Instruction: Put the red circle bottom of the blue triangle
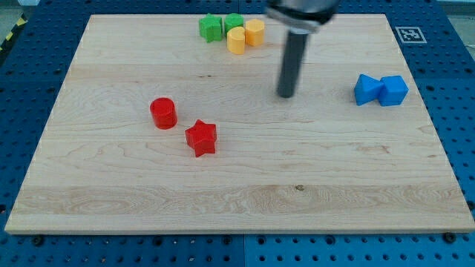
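Observation:
The red circle (163,113) is a short red cylinder at the view's left of centre. Two blue blocks touch at the view's right: the left one (366,89) and the right one (394,90); I cannot tell which is the triangle. My tip (286,95) rests on the board at the upper middle, far to the right of the red circle and about a hundred pixels left of the blue blocks. It touches no block.
A red star (201,138) lies just lower right of the red circle. At the view's top edge two green blocks (211,28) (234,22) and two yellow cylinders (237,41) (254,32) cluster together. The wooden board (237,208) sits on a blue pegboard.

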`<action>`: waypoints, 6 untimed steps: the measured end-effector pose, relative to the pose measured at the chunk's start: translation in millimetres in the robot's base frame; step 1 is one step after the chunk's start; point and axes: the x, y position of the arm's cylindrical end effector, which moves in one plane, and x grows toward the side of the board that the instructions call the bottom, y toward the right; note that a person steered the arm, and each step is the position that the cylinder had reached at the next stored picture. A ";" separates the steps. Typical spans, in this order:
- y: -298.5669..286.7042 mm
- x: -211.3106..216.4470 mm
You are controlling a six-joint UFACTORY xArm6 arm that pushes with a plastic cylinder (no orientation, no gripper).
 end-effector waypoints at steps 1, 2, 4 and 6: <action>-98.9 0.0; -204.0 0.0; -247.4 42.4; -194.5 42.6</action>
